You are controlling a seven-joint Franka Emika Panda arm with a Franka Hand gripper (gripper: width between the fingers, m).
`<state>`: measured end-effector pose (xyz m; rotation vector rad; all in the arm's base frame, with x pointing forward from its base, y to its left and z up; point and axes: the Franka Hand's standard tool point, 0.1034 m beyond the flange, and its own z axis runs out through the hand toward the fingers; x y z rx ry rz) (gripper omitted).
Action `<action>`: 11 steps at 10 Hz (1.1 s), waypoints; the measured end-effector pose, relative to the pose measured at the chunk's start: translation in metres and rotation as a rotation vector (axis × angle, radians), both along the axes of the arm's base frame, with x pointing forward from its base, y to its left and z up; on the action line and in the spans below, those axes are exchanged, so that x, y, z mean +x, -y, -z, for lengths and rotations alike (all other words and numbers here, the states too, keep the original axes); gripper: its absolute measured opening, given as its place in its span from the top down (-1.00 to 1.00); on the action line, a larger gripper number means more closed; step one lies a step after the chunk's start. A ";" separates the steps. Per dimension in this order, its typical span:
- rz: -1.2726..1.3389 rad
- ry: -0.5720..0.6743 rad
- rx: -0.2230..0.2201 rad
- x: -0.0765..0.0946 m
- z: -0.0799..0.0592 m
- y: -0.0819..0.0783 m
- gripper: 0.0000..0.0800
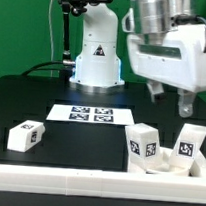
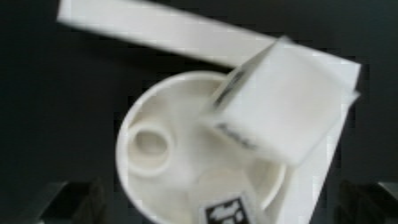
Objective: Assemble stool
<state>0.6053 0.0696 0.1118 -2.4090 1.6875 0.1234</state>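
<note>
Seemingly late in the assembly, two legs were already fitted. The arm's two-finger pincer [image 1: 171,99] hung wide apart and empty at the exterior view's right, above the round thick white plastic seat disc [image 2: 169,150]. The disc lay on the black bench [image 1: 31,95] near the long white border rail [image 1: 65,178]. Two short white blocky tagged legs stood fitted in the disc. Next, by my judgement, the pincer needed to move left and fetch the remaining loose leg. The exterior view showed one seat, three legs and one marker board [image 1: 90,114].
</note>
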 end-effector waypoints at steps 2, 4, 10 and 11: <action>-0.026 0.000 -0.003 -0.006 0.002 0.009 -0.62; -0.109 0.017 -0.008 -0.006 0.002 0.010 -0.62; -0.776 0.080 -0.107 -0.025 0.019 0.065 -0.62; -0.811 0.084 -0.119 -0.030 0.025 0.091 -0.62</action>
